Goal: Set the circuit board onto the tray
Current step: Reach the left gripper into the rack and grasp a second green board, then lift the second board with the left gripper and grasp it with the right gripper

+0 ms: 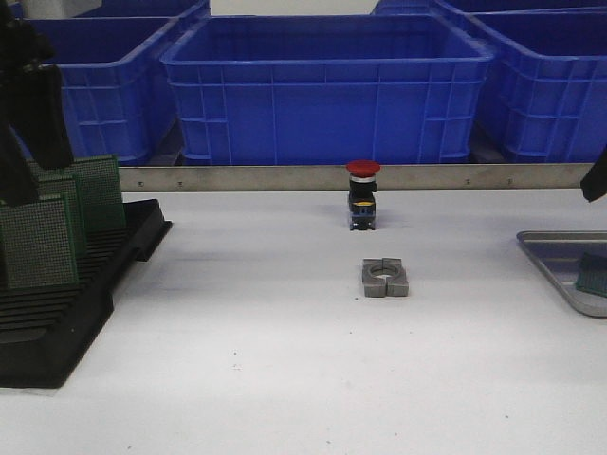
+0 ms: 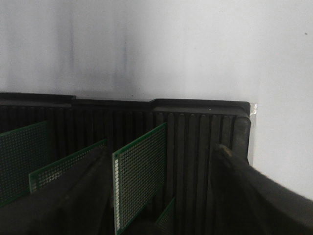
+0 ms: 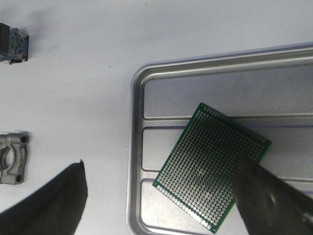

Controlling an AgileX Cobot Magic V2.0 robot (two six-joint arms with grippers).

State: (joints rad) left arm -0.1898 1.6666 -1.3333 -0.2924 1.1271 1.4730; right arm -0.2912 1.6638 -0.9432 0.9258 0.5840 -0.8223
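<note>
The silver-grey tray [image 3: 134, 147] lies at the table's right edge [image 1: 545, 248]. One green perforated circuit board [image 3: 210, 171] lies flat in it, free of my fingers, and shows at the front view's edge [image 1: 594, 275]. My right gripper [image 3: 159, 161] is open and empty above the tray's near corner; one finger [image 3: 269, 200] overlaps the board's edge. More green boards [image 1: 43, 237] stand in the black slotted rack [image 1: 57, 322] at the left. My left gripper [image 2: 162, 149] is open over the rack, its fingers [image 2: 254, 196] on either side of an upright board [image 2: 139, 178], not touching it.
A red-capped push button [image 1: 362, 194] stands at mid table, with a grey metal clamp block [image 1: 385, 278] in front of it. Blue plastic bins [image 1: 327, 90] line the back behind a metal rail [image 1: 237, 177]. The clamp [image 3: 12, 159] also lies beside the tray.
</note>
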